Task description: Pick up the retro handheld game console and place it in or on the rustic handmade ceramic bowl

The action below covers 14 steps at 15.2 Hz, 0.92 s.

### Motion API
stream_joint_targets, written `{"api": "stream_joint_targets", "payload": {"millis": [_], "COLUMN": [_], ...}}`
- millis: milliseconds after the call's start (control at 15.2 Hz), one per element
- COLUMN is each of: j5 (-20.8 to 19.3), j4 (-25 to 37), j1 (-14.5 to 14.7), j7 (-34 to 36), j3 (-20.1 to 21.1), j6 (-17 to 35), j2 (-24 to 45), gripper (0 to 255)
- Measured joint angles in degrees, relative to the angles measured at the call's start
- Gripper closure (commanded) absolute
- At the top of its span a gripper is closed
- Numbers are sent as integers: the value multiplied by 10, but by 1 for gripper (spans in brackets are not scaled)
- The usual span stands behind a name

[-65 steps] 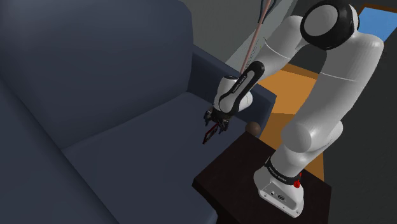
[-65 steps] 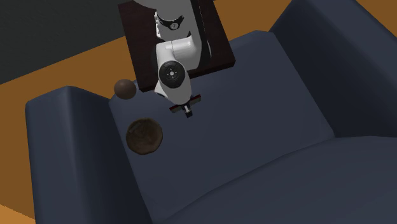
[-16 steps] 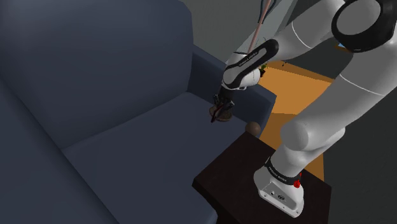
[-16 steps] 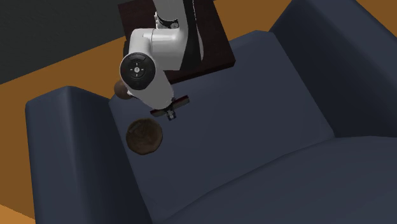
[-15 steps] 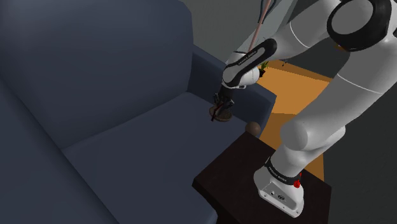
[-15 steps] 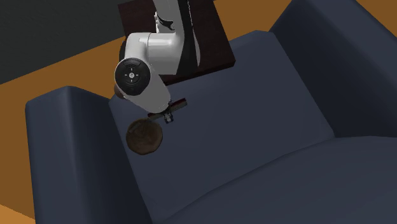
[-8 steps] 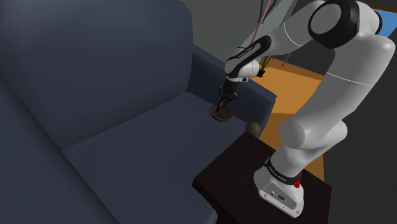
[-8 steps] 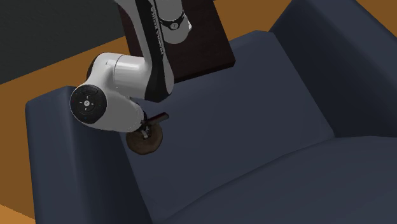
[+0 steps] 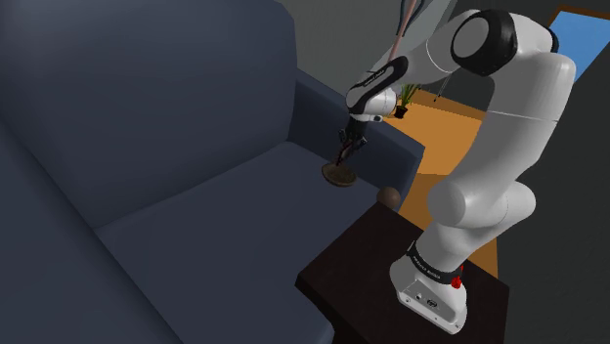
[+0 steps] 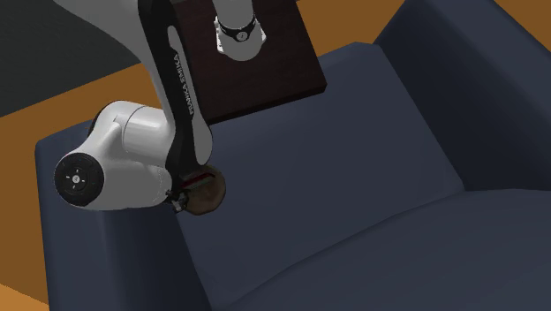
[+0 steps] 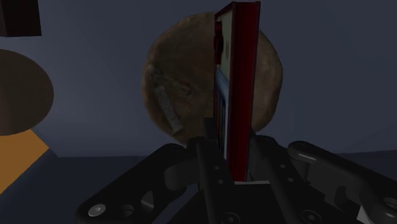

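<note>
A thin red handheld console (image 11: 236, 83) stands on edge between the black fingers (image 11: 208, 159) of my gripper (image 11: 232, 164), which is shut on it. Straight beyond it lies the rough brown bowl (image 11: 178, 83) on the dark blue sofa seat. In the shoulder view the gripper (image 9: 346, 147) hangs just above the bowl (image 9: 339, 176), near the sofa's armrest, with the console (image 9: 343, 156) pointing down at it. In the second exterior view the arm covers part of the bowl (image 10: 210, 200); the console (image 10: 200, 178) shows as a red strip over the bowl's rim.
A brown ball (image 9: 389, 196) rests on the front corner of the seat between the sofa armrest (image 9: 327, 103) and the dark stand (image 9: 381, 283); the wrist view shows this ball (image 11: 19, 92) off to one side of the bowl. The sofa seat (image 10: 353, 177) stretches wide and flat beyond the bowl.
The arm has swung toward the armrest, carrying the console from beside the bowl to directly over it. The grip on the console has held.
</note>
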Motion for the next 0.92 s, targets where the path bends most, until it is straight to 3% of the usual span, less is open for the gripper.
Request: {"api": "stream_joint_targets", "payload": {"millis": [924], "j5": [-4], "j4": [0], "j1": [1], "j7": [2], "j3": [-2], "j6": [81], "j2": [80], "gripper": [255]}}
